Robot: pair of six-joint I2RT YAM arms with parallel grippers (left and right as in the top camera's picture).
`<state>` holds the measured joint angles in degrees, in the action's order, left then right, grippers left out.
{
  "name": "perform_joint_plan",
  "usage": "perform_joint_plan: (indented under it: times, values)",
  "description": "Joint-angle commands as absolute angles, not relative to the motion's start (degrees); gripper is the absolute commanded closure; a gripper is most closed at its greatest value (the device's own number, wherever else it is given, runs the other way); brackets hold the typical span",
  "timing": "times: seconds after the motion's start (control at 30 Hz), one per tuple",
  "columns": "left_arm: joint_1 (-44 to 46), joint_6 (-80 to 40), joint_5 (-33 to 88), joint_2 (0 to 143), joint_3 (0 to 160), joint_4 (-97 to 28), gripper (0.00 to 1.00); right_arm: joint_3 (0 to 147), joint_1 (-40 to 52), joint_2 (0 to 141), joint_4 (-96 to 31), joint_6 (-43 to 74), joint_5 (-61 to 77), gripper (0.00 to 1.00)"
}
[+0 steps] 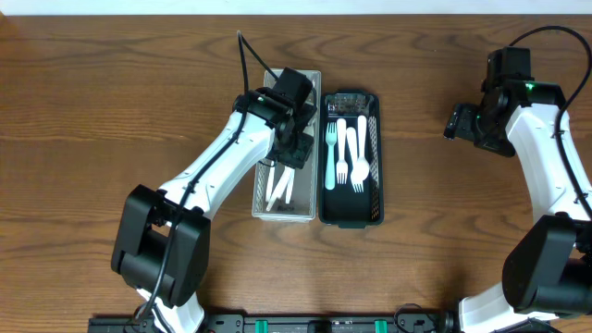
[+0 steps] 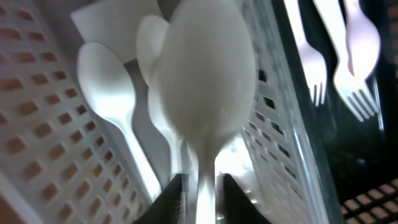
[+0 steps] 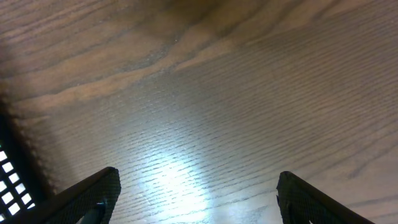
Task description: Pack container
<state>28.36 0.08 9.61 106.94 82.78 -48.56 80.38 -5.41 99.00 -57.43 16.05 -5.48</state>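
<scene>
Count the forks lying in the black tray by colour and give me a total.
Light blue fork: 1
White forks: 2, the one on the right overlapping a spoon
Total in the black tray: 3

The bench point(image 1: 102, 102) is a brown wood-grain surface. Two containers lie directly on it: a white perforated basket point(image 1: 282, 215) and a black perforated tray point(image 1: 351, 219). They stand just beside each other, long sides parallel, near the bench centre, with the tray toward the right arm.
</scene>
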Motion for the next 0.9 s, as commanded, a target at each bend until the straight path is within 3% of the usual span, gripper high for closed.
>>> perform_joint_plan:
  times: [0.0, 0.07, 0.23, 0.33, 0.4, 0.7, 0.87]
  values:
    - [28.3, -0.1, 4.8, 105.9, 82.8, -48.7, 0.64, 80.1, -5.7, 99.5, -57.4, 15.8, -6.2, 0.16]
    - [28.3, -0.1, 3.0, 104.9, 82.8, -48.7, 0.54, 80.1, -5.7, 99.5, -57.1, 15.5, -6.2, 0.13]
    - [26.3, 0.1, -1.5, 99.3, 82.9, -48.7, 0.51, 80.6, -4.0, 98.5, -53.8, 13.0, -6.2, 0.05]
    - [23.0, 0.1, -4.6, 95.0, 82.9, -48.2, 0.41, 81.3, -1.3, 97.0, -50.6, 11.6, -6.2, 0.01]
    - [19.7, 0.1, -5.6, 92.9, 82.8, -47.1, 0.02, 81.5, 1.0, 96.4, -47.5, 11.5, -6.2, 0.01]
    - [7.4, 0.2, -5.7, 91.7, 82.8, -43.1, 0.02, 81.5, 7.6, 96.2, -35.5, 9.7, -10.1, 0.01]
    - [3.6, -0.6, -5.7, 91.3, 82.8, -41.4, 0.02, 81.5, 6.8, 95.7, -39.0, 7.8, -10.3, 0.01]
